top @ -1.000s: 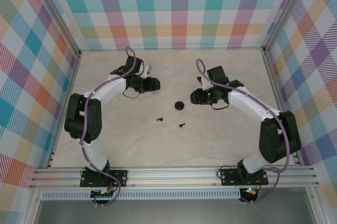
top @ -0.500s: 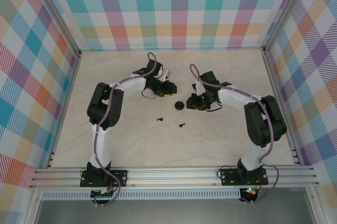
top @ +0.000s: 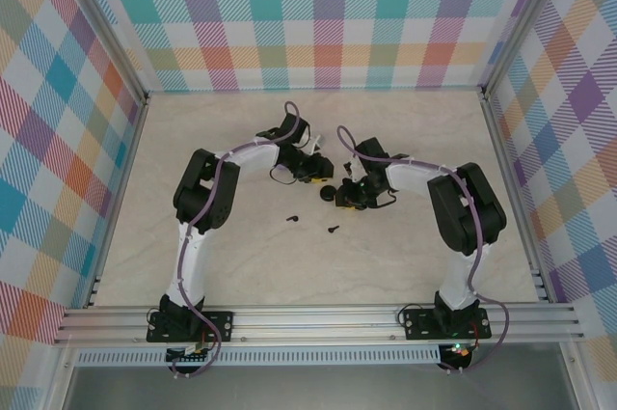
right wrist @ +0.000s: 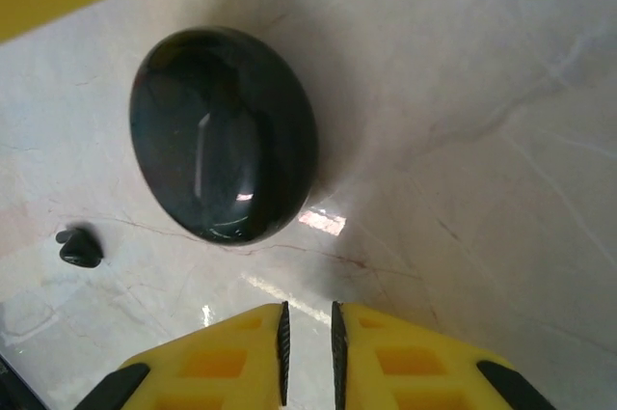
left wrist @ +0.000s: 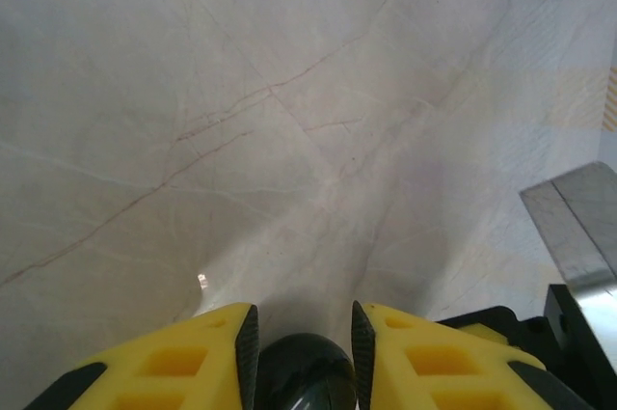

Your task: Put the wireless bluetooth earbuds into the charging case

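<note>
Black earbuds (top: 292, 218) look tiny, light, slippery; best pinched at the stem. Right end effector (right wrist: 308, 314) nearly closed, empty; left end effector (left wrist: 304, 315): cannot tell.

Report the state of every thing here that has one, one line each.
charging case: closed, lying on the table, not gripped.
black earbud: loose on the table, outside the case.
second black earbud: loose on the table, outside the case.
left gripper: fingers apart, dark rounded thing between them; grip unclear.
right gripper: nearly shut, empty, beside the case.
</note>
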Controlling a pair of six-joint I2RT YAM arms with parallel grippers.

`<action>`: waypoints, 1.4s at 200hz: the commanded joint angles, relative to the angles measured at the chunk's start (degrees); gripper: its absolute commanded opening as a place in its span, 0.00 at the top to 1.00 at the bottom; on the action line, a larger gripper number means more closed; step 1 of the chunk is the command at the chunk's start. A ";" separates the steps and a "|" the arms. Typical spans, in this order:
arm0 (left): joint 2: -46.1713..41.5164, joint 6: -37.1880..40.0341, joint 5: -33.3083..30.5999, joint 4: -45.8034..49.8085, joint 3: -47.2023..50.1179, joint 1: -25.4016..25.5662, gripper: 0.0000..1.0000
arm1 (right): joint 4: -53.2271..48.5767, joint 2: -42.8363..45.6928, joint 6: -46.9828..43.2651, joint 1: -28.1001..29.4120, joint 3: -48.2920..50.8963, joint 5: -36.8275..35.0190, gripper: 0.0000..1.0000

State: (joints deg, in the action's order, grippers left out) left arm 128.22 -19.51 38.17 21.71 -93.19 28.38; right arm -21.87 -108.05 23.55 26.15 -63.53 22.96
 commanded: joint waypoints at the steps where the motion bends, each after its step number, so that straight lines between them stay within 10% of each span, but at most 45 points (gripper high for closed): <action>1: 0.55 1.82 1.34 3.09 -1.00 0.53 0.69 | 0.85 -1.14 1.23 0.31 -2.35 -0.21 0.79; 182: -12.68 -2.19 -3.72 -4.27 15.04 0.71 0.67 | -4.78 -2.43 1.76 0.31 -8.31 -7.94 0.80; 280: -16.32 -8.03 -2.27 -15.81 24.02 -2.25 0.58 | 1.22 2.33 4.47 0.22 -4.28 0.60 0.62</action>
State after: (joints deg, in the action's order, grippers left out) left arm 113.38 -25.34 35.05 9.78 -71.02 27.51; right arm -23.11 -105.80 26.52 26.15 -68.62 19.20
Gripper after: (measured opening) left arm 0.419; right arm 0.376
